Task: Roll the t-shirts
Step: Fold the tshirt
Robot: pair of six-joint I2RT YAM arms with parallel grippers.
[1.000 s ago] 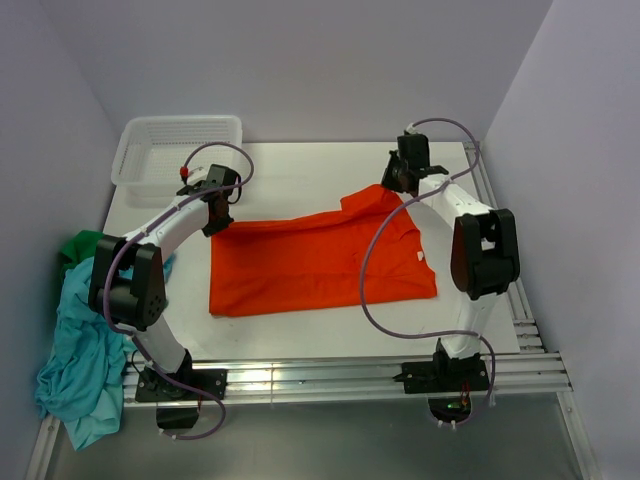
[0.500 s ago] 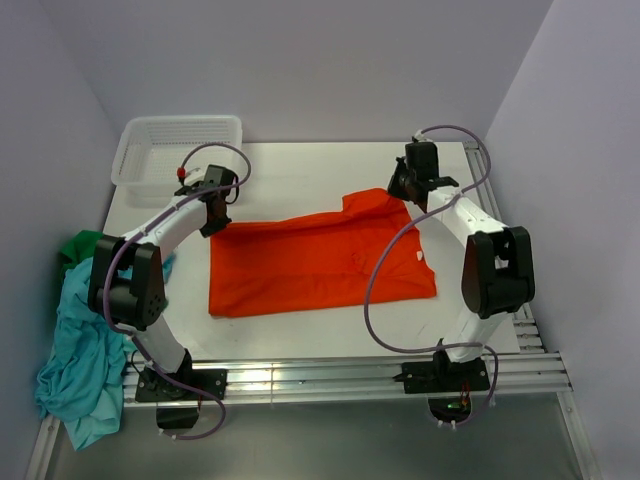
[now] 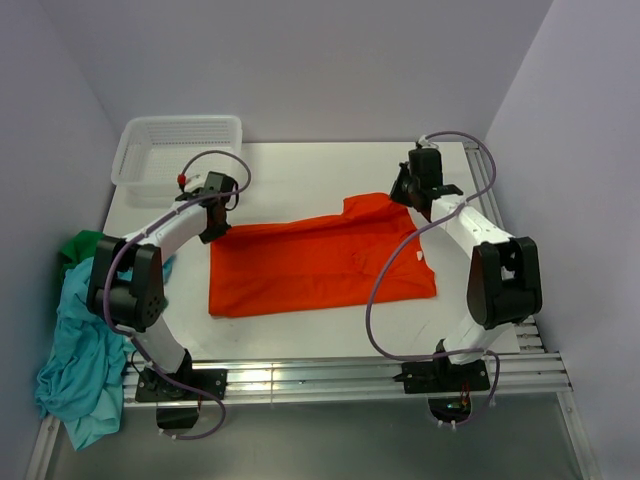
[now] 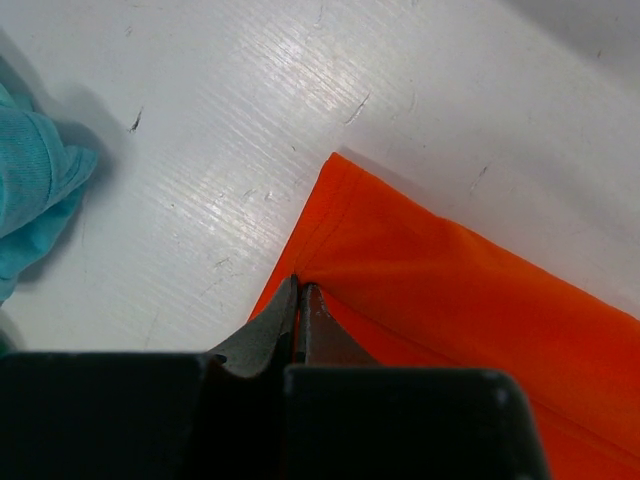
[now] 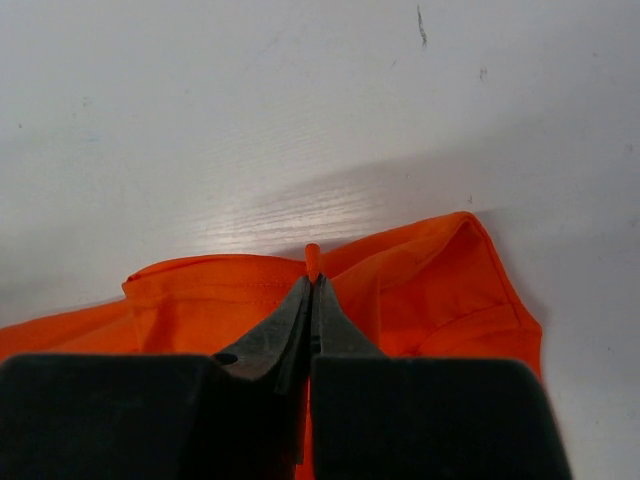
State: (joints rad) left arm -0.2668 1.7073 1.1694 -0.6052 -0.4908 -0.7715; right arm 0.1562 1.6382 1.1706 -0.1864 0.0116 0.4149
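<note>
The white desk [image 3: 320, 170] holds an orange t-shirt [image 3: 310, 265] spread flat in the middle, a white basket [image 3: 180, 120] at its far left corner, and a teal t-shirt [image 3: 80, 340] draped over its left edge.

Looks like a robotics lab cell: plain lilac walls [image 3: 300, 70] boxing in a white bench [image 3: 310, 335], aluminium rails [image 3: 330, 377] along its near edge, left arm [image 3: 165, 225] and right arm [image 3: 465, 225] bolted there, trailing purple cables [image 3: 368, 300].
</note>
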